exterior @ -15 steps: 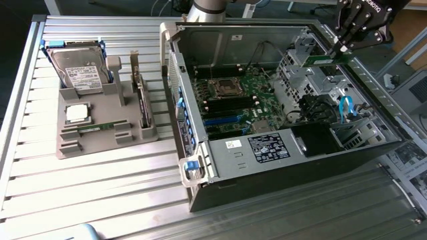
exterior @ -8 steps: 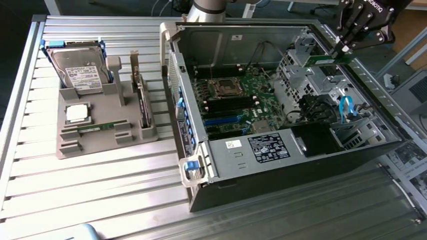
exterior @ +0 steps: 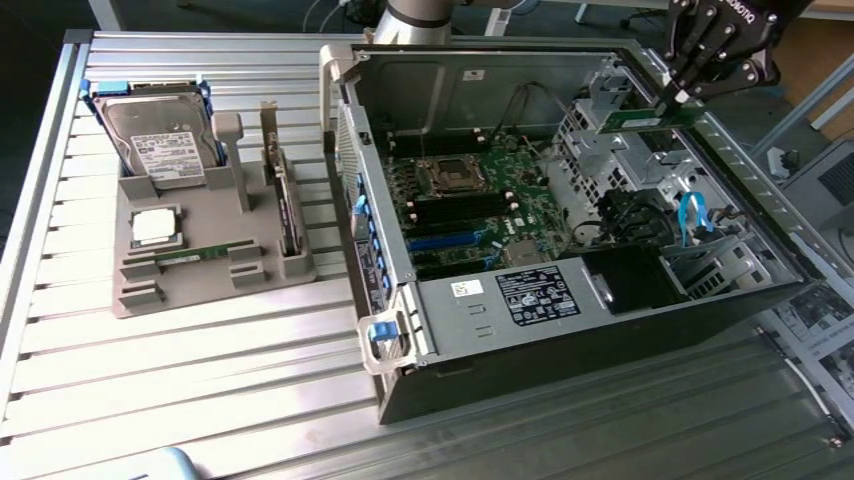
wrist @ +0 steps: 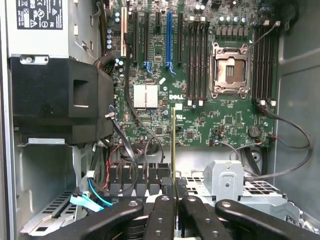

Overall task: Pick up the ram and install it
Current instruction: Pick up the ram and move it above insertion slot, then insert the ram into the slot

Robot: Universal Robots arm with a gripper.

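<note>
Carry step: gripper (exterior: 675,98) clamped nearly shut on the ram (exterior: 643,119), holding it in the air above the PC case's (exterior: 414,85) drive-cage corner, well apart from the DIMM slots (wrist: 197,55); seating likely needs its edge lined up along an empty slot.

Ram (wrist: 173,145) — lower end behind fingers (wrist: 162,215)

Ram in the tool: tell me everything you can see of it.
The ram is a thin, narrow green circuit-board stick, clamped around its middle in the shut tool. In the exterior view it lies roughly level in the air above the open computer case, toward the exterior view's right. In the wrist view it is edge-on, a thin line reaching out from the tool over the motherboard. Only the tool seems to touch it. Chips and label cannot be made out.
</note>
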